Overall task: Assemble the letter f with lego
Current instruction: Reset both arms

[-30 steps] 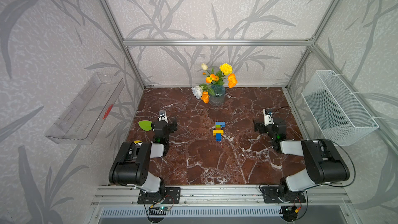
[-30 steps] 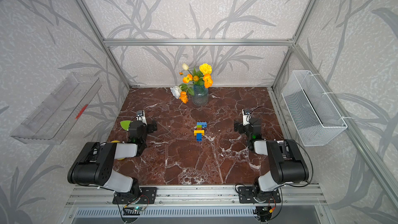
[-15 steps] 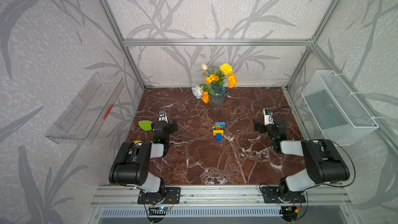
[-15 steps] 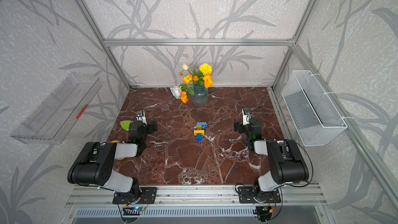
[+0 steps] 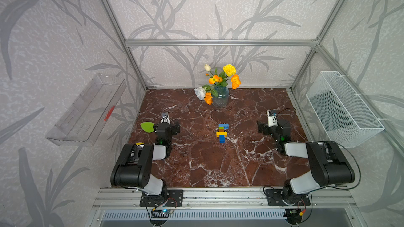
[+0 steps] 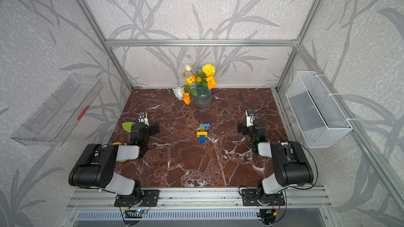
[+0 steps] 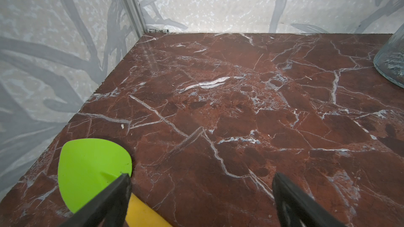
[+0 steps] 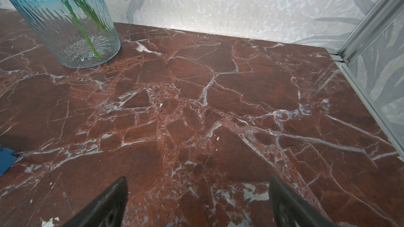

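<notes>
The letter f (image 5: 222,132) is seen lying flat near the middle of the marble table (image 5: 196,162) in both top views. Its lego is joined: a blue top bar (image 5: 223,125), orange and green pieces (image 5: 221,129) below it, a yellow bar (image 5: 221,134) and a blue foot (image 5: 222,139). The assembly is judged complete, and nothing further appears to be called for beyond keeping both arms clear of it.

The left gripper (image 7: 201,195) and the right gripper (image 8: 196,199) are parked well apart from the letter on either side, each with jaws spread wide and nothing between them. A green toy shovel (image 7: 94,169) with a yellow handle lies beside the left one.

At the back, flowers (image 5: 227,70) are held in a blue glass vase (image 8: 65,25). On the left wall a small red item (image 5: 109,112) is held in a clear plastic tray (image 5: 72,127). Nothing can be made out in the white wire basket (image 5: 349,114) on the right wall.
</notes>
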Tool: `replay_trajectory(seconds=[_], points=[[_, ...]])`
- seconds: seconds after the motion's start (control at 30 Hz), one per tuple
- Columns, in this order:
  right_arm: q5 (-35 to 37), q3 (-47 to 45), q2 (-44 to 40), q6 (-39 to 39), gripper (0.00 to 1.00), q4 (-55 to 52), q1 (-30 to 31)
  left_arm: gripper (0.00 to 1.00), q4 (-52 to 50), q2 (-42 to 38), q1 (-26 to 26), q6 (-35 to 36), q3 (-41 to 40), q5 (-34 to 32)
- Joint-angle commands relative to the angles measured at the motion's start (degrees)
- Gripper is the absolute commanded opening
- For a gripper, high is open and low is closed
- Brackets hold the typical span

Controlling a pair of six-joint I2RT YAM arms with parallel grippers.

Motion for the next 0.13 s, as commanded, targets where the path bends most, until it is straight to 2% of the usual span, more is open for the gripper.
replay_trajectory(seconds=[0.0,0.1], points=[[-0.41,-0.12,0.32,-0.65,0.99,1.04,-0.10,0.99,-0.43,0.38,0.40,-0.38,1.26,-0.16],[-0.41,-0.29,0.24,-0.56,0.99,1.20,-0.06,0.99,-0.47,0.38,0.38,-0.41,1.34,-0.14]])
